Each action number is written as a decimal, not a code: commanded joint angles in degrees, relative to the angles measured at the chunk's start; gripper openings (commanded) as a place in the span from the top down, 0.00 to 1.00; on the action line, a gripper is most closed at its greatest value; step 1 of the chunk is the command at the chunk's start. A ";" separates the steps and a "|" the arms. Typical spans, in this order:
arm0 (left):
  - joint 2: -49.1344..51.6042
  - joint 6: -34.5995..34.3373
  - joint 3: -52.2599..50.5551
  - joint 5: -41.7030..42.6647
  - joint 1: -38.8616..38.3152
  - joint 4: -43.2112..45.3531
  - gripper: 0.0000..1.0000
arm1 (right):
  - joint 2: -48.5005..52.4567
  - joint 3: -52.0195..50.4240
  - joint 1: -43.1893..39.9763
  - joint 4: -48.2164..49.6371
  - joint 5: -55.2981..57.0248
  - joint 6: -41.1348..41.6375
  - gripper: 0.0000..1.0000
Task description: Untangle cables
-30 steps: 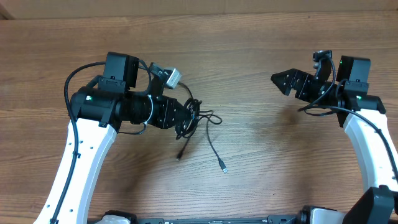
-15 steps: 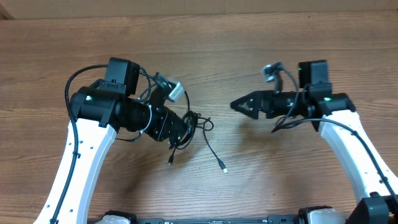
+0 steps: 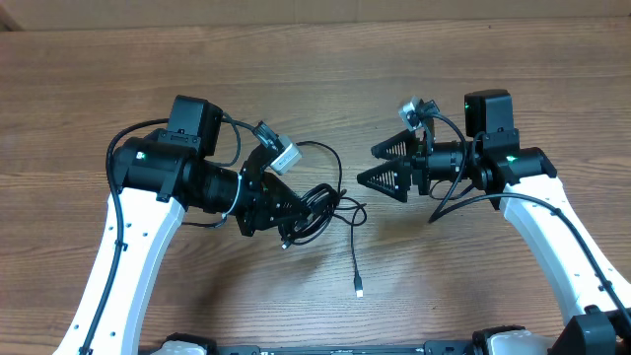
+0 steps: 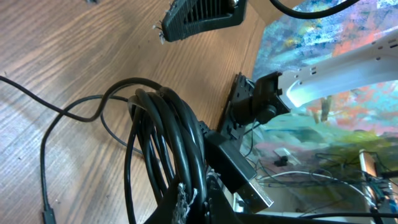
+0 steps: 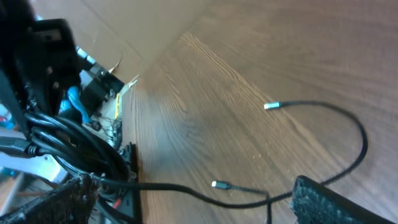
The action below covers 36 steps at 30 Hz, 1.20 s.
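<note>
Left wrist: cables (image 4: pixel 168 143) bunched in left pincer (image 4: pixel 186 202); overhead: right pincer (image 3: pixel 368 165) spread.

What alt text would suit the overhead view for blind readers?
The left fingers clamp a bundle of thin black cables over a brown wooden table; one end trails loose. The open right fingers point toward it.
</note>
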 commanded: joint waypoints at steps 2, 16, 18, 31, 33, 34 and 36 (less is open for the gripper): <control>-1.16 2.54 2.05 2.89 0.92 -1.97 0.96 | -1.44 0.02 0.04 1.55 -5.88 -14.60 0.04; -1.16 2.34 5.97 9.75 4.90 -7.45 0.92 | -1.22 0.02 9.88 6.80 -7.28 -20.50 0.06; -1.16 2.29 5.97 9.88 4.90 -7.65 0.93 | -1.22 0.02 12.00 7.48 1.90 -20.46 0.09; -1.16 -7.13 5.97 5.95 5.31 0.59 0.96 | -1.22 0.02 16.52 -7.72 3.19 -18.18 0.57; -1.14 -9.75 5.97 5.35 5.31 2.10 0.95 | -1.22 0.02 16.72 -8.50 3.19 -18.36 0.79; -1.14 -10.21 5.97 5.20 5.31 2.54 0.93 | -1.22 0.02 16.72 -8.72 3.19 -18.34 0.89; -1.14 -10.16 5.97 3.91 5.29 2.60 0.87 | -1.22 0.02 16.72 -8.70 3.06 -17.70 0.96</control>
